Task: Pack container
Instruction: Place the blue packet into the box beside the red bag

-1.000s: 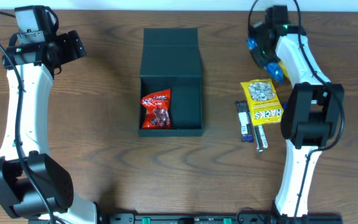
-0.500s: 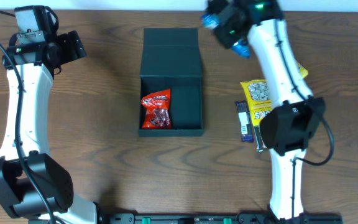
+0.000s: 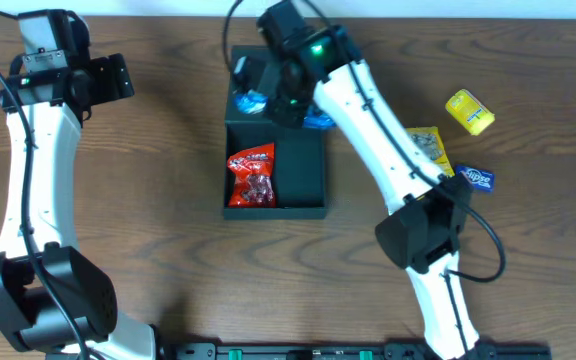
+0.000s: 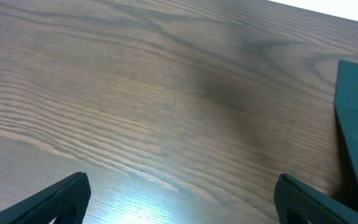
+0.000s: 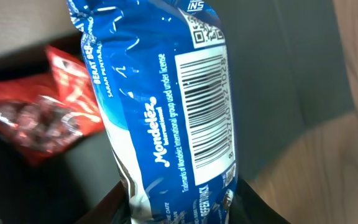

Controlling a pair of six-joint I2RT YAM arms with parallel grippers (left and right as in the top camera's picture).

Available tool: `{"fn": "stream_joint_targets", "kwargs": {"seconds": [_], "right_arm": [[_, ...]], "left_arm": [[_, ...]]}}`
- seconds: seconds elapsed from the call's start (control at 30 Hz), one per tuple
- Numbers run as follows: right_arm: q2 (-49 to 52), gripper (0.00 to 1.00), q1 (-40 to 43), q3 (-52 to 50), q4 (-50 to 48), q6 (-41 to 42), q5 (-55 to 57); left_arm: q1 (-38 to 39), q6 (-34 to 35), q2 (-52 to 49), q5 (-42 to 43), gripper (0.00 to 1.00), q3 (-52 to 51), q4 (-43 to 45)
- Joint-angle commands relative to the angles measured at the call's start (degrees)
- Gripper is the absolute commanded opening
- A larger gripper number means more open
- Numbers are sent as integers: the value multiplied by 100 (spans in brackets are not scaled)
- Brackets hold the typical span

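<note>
Dark wood-grain table (image 3: pixel 168 200) fills pretty much everything, with a pale strip along the far edge. The container (image 3: pixel 303 175) sits mid-table, lid flipped back, red packet (image 3: pixel 252 176) inside. Right gripper (image 3: pixel 286 100) hangs over it, clamped on a blue packet (image 5: pixel 160 106). Left gripper (image 4: pixel 185 199) is spread wide.

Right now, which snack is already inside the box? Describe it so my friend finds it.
Look at the dark container in the middle of the table. On its floor, left side, lies a red packet. It is the only red snack; the rest are blue or yellow.
</note>
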State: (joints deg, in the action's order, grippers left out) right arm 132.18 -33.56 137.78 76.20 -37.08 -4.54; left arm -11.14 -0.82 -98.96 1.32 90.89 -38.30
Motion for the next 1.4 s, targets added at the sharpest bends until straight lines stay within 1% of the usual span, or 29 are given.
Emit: {"fn": "stream_joint_targets", "kwargs": {"seconds": [0.0,0.17,0.37,0.47,0.57,0.73,0.9,0.93,1.0,1.03,1.1,1.2,1.27,1.37], "right_arm": [[-295,16,-181,-155,-7,-142,-44],[-295,15,-323,-708,-219,-249,-20],[-284,14,-293,-1320,-662,-291,173],[-273,11,-273,-1580,-957,-291,170],[-269,10,-273,-1768,-1167,-291,170],[-269,16,-240,-2039,-1528,-289,170],[-269,17,-186,-2275,-1928,-289,170],[-269,21,-184,-2304,-1971,-289,173],[-269,50,-168,-2321,-1996,-289,173],[-269,55,-164,-2321,-1993,-289,179],[-273,68,-162,-2315,-2009,-280,326],[-350,73,-175,-2308,-2011,-205,588],[-431,73,-177,-2295,-2015,-87,584],[-597,69,-177,-2249,-2011,98,584]], "left_arm": [[-76,-223,-68,22,95,33,0],[-85,-247,-68,22,95,33,-26],[-85,-245,-68,24,95,33,-50],[-85,-245,-68,24,95,33,-52],[-85,-243,-68,28,95,33,-61],[-85,-243,-68,168,95,33,-70],[-85,-243,-68,282,95,33,-72],[-85,-243,-68,282,95,33,-79],[-85,-243,-68,282,95,33,-107],[-85,-243,-68,280,95,33,-125],[-85,-245,-68,280,95,33,-155],[-85,-245,-68,280,95,33,-188],[-85,-243,-68,280,95,33,-190],[-85,-243,-68,280,95,33,-188]]}}
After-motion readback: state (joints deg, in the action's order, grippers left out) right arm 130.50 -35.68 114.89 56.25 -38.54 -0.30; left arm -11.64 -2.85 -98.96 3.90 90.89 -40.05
